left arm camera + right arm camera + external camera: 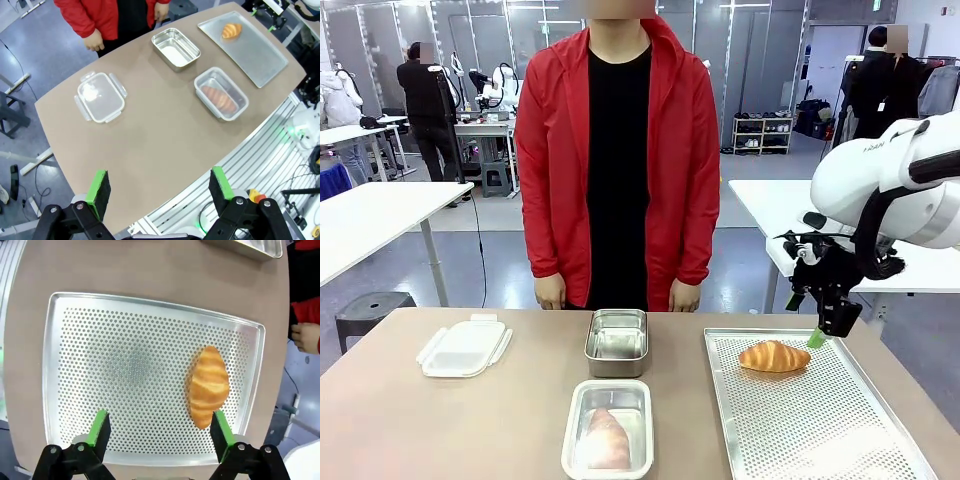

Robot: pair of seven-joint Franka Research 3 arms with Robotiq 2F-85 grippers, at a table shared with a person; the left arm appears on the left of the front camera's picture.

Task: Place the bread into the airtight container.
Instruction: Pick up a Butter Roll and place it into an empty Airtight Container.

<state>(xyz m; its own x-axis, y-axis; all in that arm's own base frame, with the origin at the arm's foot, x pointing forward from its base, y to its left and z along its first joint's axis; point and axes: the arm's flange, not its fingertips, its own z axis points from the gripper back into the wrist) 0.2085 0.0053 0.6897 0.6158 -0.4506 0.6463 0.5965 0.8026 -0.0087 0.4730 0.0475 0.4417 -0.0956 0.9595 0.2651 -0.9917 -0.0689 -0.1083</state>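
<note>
Broad bare stretch of brown table point(150, 135) at the near left, free for passing. In the middle, blocking a straight line across: shallow rectangular steel container point(616, 342) and, nearer, clear plastic container point(608, 428) with a reddish loaf point(607, 440) inside, a narrow gap between them. Far left, flat clear plastic lid point(464, 347), lying low. At right, perforated silver metal tray point(820, 420), mostly bare; golden croissant point(774, 356) at its far end, wide-spread right claw point(159, 426) just beside it. Person's hands point(550, 292) hanging just beyond the far edge.

The right arm point(895, 185) was glossy white with black wrist cables point(810, 245); the right gripper point(159, 415) was black, green pads point(101, 427) at 5 and 7 o'clock. The person point(617, 150) wore a red jacket point(555, 150).
</note>
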